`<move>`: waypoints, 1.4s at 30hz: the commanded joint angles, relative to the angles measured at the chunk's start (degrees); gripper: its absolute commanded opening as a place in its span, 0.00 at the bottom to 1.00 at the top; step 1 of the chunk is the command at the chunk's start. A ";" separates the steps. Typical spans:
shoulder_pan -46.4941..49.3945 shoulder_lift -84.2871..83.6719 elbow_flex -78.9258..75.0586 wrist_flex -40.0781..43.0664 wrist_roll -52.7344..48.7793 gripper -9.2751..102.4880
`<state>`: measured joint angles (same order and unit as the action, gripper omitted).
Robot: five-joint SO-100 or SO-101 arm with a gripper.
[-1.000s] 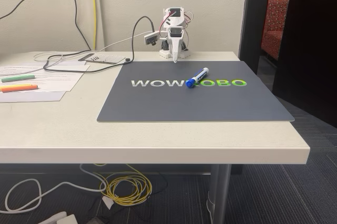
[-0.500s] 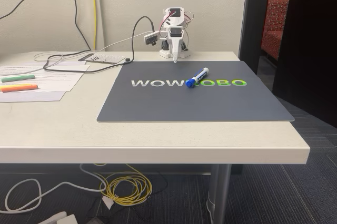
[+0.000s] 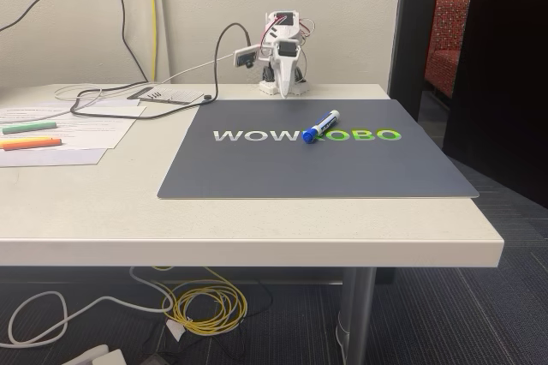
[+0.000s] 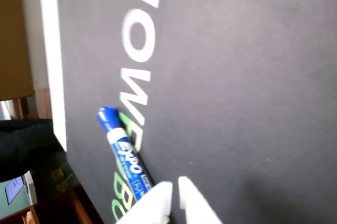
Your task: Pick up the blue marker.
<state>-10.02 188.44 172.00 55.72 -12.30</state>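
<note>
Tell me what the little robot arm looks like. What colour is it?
The arm is small and white, made of chunky plastic blocks, with thin red wires looping near the top. A black cable arcs out from it. Its pincer is white too, with two smooth pointed fingers shaped like a beak.

Fixed view: bright, even indoor light; sharp focus throughout; soft, faint shadows on the table; dim underside and dark doorway at right. 
Wrist view: dimmer, tilted, slightly soft; mat lettering blurred toward the top; white hand at the bottom edge overexposed and out of focus; pale sheen across the dark mat.
</note>
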 commanded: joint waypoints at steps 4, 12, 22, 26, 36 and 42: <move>0.70 0.00 -5.80 -2.37 -6.68 0.08; 1.14 -21.80 -22.06 -3.25 -16.35 0.08; 3.08 -39.20 -32.96 -7.91 -31.82 0.08; 3.52 -44.82 -36.47 -9.40 -34.45 0.08; 0.18 -58.01 -46.32 -9.67 -39.99 0.08; -3.69 -67.15 -54.58 -7.03 -36.04 0.08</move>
<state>-12.13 123.93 123.05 47.55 -49.75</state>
